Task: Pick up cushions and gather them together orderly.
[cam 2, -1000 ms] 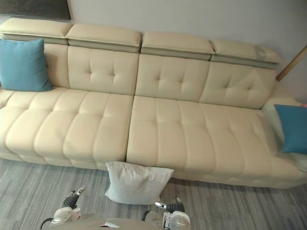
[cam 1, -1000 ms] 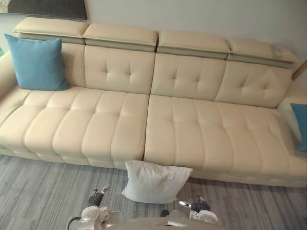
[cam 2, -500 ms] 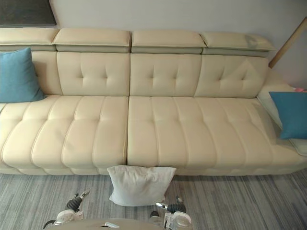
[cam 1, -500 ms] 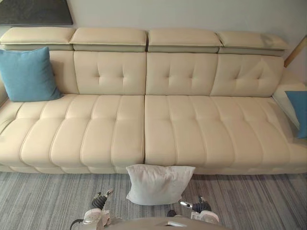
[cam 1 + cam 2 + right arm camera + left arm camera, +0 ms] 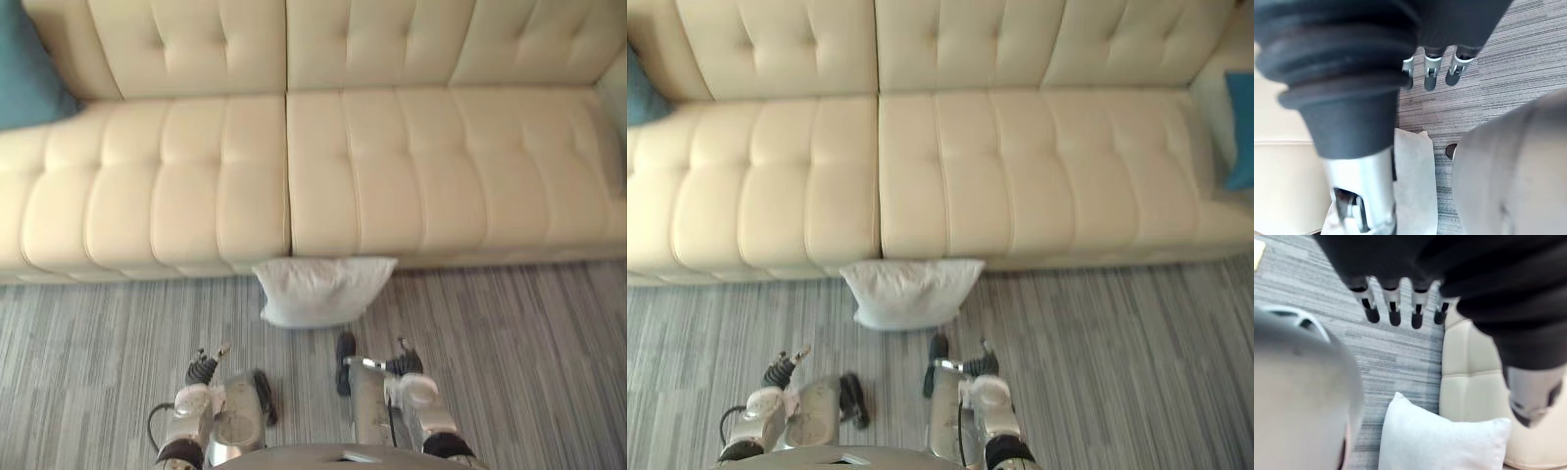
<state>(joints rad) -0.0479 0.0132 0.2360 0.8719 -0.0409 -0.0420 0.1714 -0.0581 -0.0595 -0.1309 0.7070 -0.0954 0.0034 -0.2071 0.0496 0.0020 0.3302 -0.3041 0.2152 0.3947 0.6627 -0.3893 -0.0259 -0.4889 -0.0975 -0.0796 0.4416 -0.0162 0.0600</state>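
The view has tipped down; the white cushion (image 5: 323,291) sits unmoved at 12 o'clock on the floor (image 5: 509,333), against the sofa (image 5: 382,166). The left hand (image 5: 1393,313) and right hand (image 5: 1431,76) hang straight-fingered, empty; pickup likely next.

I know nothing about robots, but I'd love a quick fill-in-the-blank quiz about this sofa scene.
1. The white cushion lies on the ____, against the front of the sofa.
2. The left-end cushion on the sofa is ____ in colour.
3. The left hand and right hand, fingers straight, hold ____.
Missing words: floor; blue; nothing.
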